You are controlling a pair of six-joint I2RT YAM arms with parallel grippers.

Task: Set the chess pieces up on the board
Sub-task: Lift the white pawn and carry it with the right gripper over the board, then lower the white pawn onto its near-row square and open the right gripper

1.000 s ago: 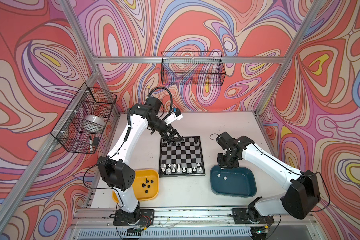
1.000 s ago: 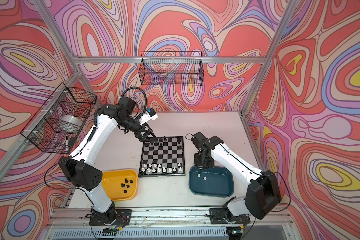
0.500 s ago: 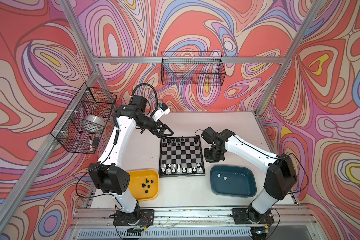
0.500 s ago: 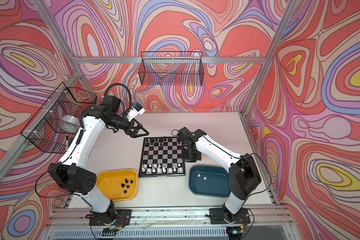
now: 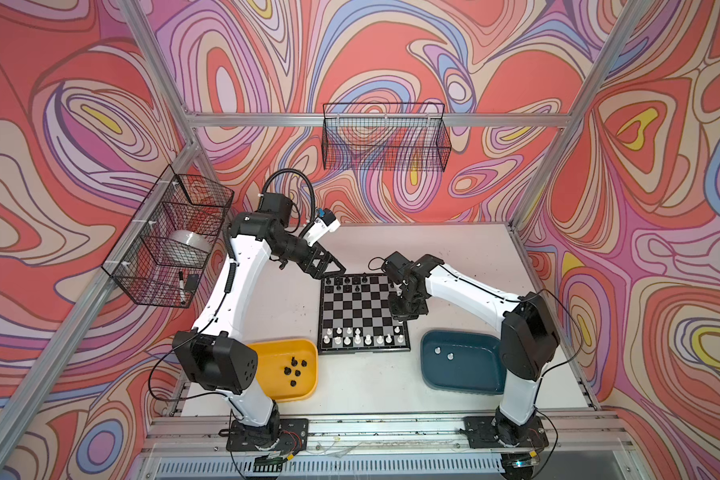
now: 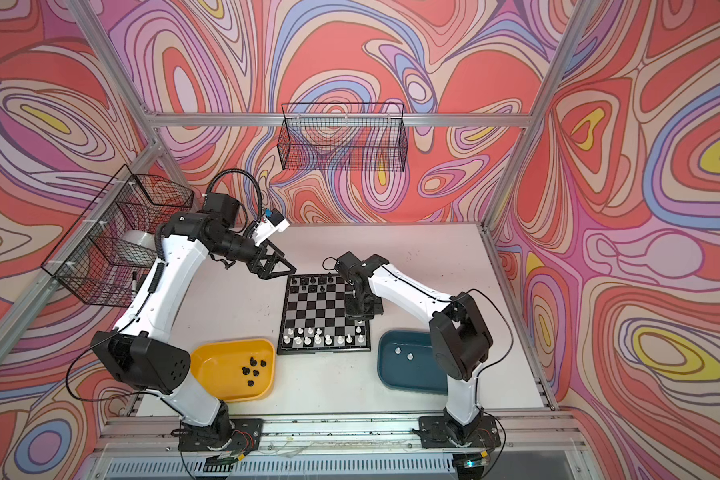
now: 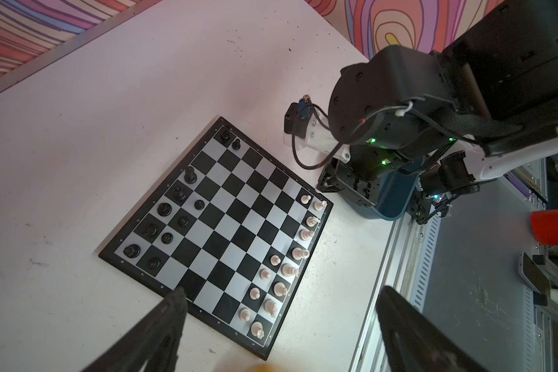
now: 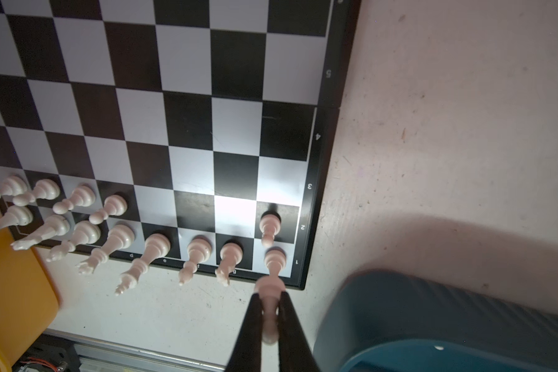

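The right claw pinches 1 white pawn by its slim stem over the right edge of the board, while the left claw hangs wide open and empty at the far-left corner. Light, stiff, glossy plastic likely slips and topples easily; the narrow waist looks safest to grip.

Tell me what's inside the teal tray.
Two small white chess pieces lie in the teal tray, toward its far left. The right arm covers the tray's right edge, so anything there is hidden.
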